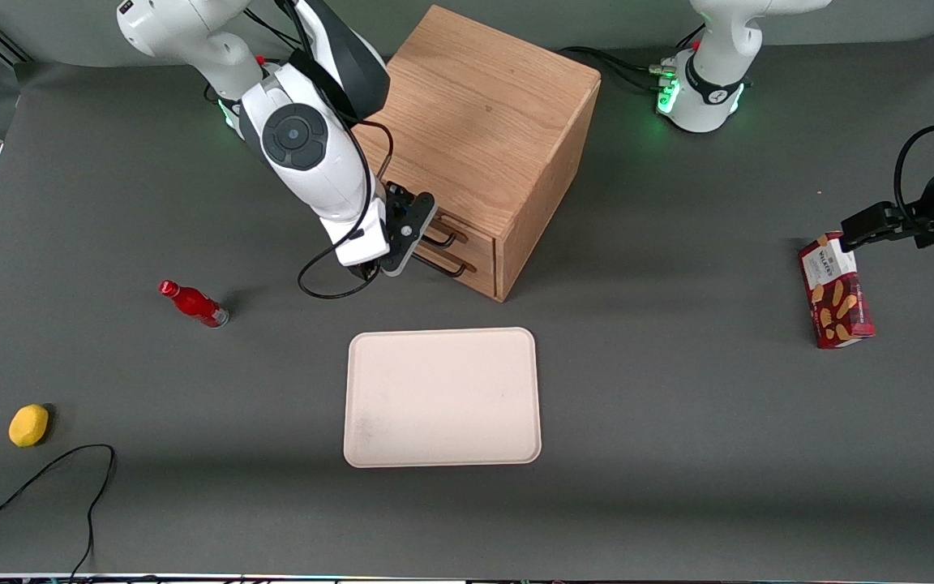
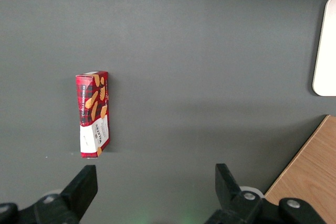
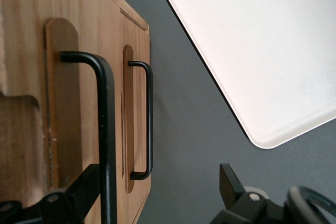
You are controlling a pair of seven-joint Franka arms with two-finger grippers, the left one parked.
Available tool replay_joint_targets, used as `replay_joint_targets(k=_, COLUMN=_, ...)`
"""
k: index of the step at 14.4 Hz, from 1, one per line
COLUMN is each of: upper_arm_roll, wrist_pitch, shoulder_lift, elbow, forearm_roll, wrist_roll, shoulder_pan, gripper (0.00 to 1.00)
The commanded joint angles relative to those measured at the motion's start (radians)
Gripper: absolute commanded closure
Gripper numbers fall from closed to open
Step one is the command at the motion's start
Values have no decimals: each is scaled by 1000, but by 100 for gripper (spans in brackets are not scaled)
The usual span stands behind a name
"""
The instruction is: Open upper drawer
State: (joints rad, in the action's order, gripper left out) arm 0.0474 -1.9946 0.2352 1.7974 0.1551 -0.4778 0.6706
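The oak box cabinet (image 1: pixel 483 138) stands at the middle of the table. Its upper drawer (image 1: pixel 477 237) looks shut, with its thin black wire handle (image 1: pixel 449 238) in front. In the right wrist view that handle (image 3: pixel 105 129) is the big near bar on the drawer's front (image 3: pixel 63 103). My right gripper (image 1: pixel 414 235) is open in front of the upper drawer. The handle lies between the jaws, close against one finger (image 3: pixel 79 190), while the other finger (image 3: pixel 231 182) stands well apart over the table. The gripper (image 3: pixel 155 182) holds nothing.
The lower drawer (image 1: pixel 479 276) with its own black handle (image 3: pixel 148 119) sits just below. A cream tray (image 1: pixel 443 397) lies nearer the front camera. A red bottle (image 1: pixel 194 303), a lemon (image 1: pixel 28 425) and a cable (image 1: pixel 70 487) lie toward the working arm's end; a biscuit box (image 1: pixel 836 292) lies toward the parked arm's.
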Motion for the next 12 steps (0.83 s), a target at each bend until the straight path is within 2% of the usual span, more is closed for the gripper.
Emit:
replay_joint_targets(k=1, upper_arm_roll=8, wrist_pitch=-39, shoulder_lift=-23, elbow=49, forearm_roll=-2, wrist_roll=-24, shoulder_pan=14, gripper=0)
replay_joint_targets(k=6, upper_arm_roll=8, wrist_pitch=-65, shoulder_lift=-8, elbow=51, forearm_roll=-20, wrist_roll=-24, shoulder_pan=12, gripper=0)
replay_joint_targets(k=8, upper_arm_roll=8, wrist_pitch=-66, shoulder_lift=-1, elbow=50, forearm_roll=-55, wrist_roll=-22, shoulder_pan=12, gripper=0)
replay_joint_targets(k=12, upper_arm_roll=8, wrist_pitch=-64, shoulder_lift=10, elbow=28, forearm_roll=-57, wrist_roll=-18, shoulder_pan=11, gripper=0)
